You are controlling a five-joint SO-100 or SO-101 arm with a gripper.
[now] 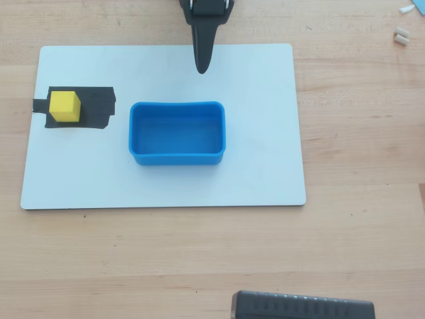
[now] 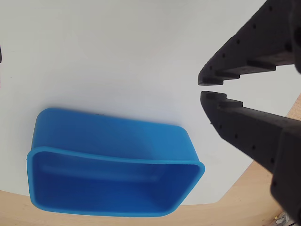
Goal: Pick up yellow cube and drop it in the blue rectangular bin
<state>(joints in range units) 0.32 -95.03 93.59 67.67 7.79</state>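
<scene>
The yellow cube [image 1: 65, 106] sits on a black tape patch [image 1: 96, 108] at the left of the white board in the overhead view. The blue rectangular bin [image 1: 176, 133] stands empty at the board's middle; it also shows in the wrist view [image 2: 113, 169]. My gripper [image 1: 202, 66] is at the board's far edge, above the bin in the overhead view and well right of the cube. In the wrist view my gripper [image 2: 207, 88] has its black fingertips nearly touching, with nothing between them. The cube is out of the wrist view.
The white board [image 1: 265, 166] lies on a wooden table [image 1: 358, 232]. A black device [image 1: 302, 307] sits at the near edge. Small light scraps [image 1: 401, 34] lie at the far right corner.
</scene>
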